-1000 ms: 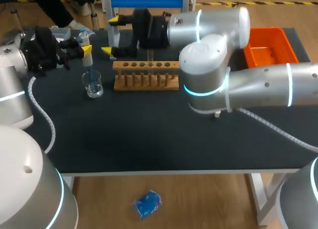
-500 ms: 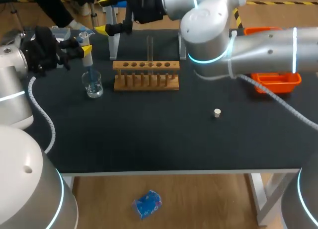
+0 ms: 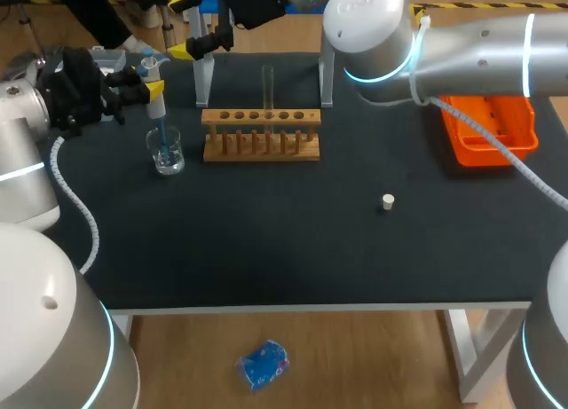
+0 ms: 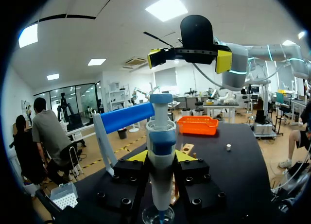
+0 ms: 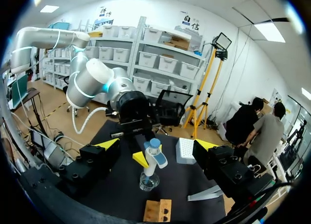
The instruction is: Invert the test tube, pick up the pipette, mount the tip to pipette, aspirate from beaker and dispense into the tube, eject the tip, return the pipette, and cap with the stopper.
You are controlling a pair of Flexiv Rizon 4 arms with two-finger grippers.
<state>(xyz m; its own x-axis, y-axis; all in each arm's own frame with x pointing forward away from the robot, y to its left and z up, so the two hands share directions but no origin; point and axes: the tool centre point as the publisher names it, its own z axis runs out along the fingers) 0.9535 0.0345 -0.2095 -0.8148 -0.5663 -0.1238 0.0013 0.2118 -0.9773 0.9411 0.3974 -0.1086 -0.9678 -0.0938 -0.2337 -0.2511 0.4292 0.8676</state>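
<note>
left arm: the left gripper (image 3: 149, 87) sits over the far left part of the desk (image 3: 266, 249). its jaws are clamped on the pipette (image 3: 157, 107), one yellow finger on each side of the barrel. the pipette is upright. its lower end reaches down into the beaker (image 3: 166, 152), which stands on the desk directly under the gripper. in the left wrist view the pipette (image 4: 160, 170) runs straight down between the fingers to the beaker (image 4: 158, 216). whether the end touches the liquid cannot be told.

right arm: the arm enters from the right and crosses past the middle. the right gripper (image 3: 191, 25) is held high over the far edge of the desk, near the left leg of the pipette stand (image 3: 202, 79). its jaws are wide apart with nothing between them. the right wrist view looks down on the pipette (image 5: 153, 158) and the beaker (image 5: 148, 181) ahead of its fingers.

other items:
- wooden rack (image 3: 260, 134): just to the right of the beaker, towards the far edge.
- test tube (image 3: 267, 85): upright in a rack hole near the middle.
- stopper (image 3: 388, 200): lying alone on the desk, right of centre, well apart from the rack.
- orange bin (image 3: 493, 125): at the right edge.
- tip box (image 3: 111, 63): at the far left corner, behind the left gripper.
</note>
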